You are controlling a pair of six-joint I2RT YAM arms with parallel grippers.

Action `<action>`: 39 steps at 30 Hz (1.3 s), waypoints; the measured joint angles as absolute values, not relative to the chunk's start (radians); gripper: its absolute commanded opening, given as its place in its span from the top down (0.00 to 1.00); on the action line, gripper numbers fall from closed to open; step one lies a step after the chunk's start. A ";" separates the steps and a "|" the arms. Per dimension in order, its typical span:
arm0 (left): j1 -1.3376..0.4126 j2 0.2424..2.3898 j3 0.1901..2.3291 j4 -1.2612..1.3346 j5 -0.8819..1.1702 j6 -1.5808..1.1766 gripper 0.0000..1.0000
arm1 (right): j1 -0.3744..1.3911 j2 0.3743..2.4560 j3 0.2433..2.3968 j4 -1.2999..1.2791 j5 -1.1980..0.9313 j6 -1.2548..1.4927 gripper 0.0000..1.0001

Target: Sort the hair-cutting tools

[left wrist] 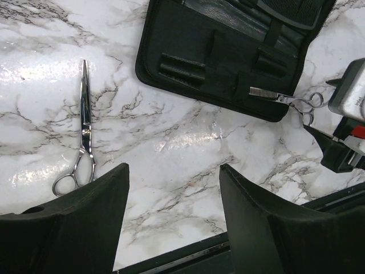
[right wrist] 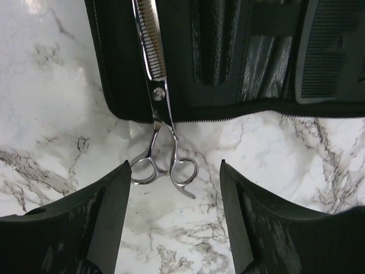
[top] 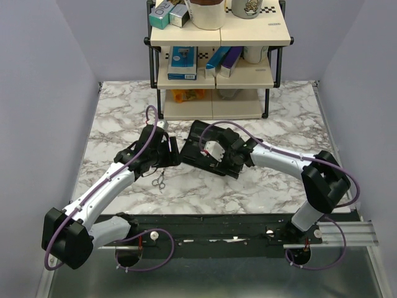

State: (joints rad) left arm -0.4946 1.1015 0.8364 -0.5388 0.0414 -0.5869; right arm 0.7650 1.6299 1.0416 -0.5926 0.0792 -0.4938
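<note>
the sorting looks partly done. the black pouch [left wrist: 182, 40] lies open in the middle of the marble surface [left wrist: 171, 137], and a wide ribbed comb [right wrist: 328, 51] already sits in one of its pockets. the toothed scissors [right wrist: 155, 85] are only half in place: blade on the pouch's near edge, finger loops on the marble. the right gripper [right wrist: 174, 162] hangs over those loops with its jaws wide, gripping nothing. the plain scissors [left wrist: 85, 128] lie on bare marble left of the pouch, apart from it and nearer the surface's near edge. the left gripper [left wrist: 172, 171] hovers beside them, jaws wide and holding nothing. i cannot find the narrower comb. no writing shows on tools or pouch; the print on the boxes [top: 182, 62] at the far edge is too small to read.
</note>
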 measured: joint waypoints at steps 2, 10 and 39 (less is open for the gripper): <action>-0.495 1.100 0.836 -0.538 0.045 -0.587 0.28 | 0.764 1.656 1.068 -0.591 0.074 -0.505 0.30; -0.492 1.100 0.836 -0.534 0.054 -0.582 0.28 | 0.764 1.742 1.100 -0.589 0.038 -0.517 0.32; -0.488 1.314 0.966 -0.550 0.005 -0.573 0.30 | 0.731 1.703 1.101 -0.631 0.032 -0.525 0.99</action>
State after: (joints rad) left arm -0.4881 1.3140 0.9661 -0.5499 0.0051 -0.5728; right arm 0.7311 1.7027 1.1007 -0.6308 0.0322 -0.5247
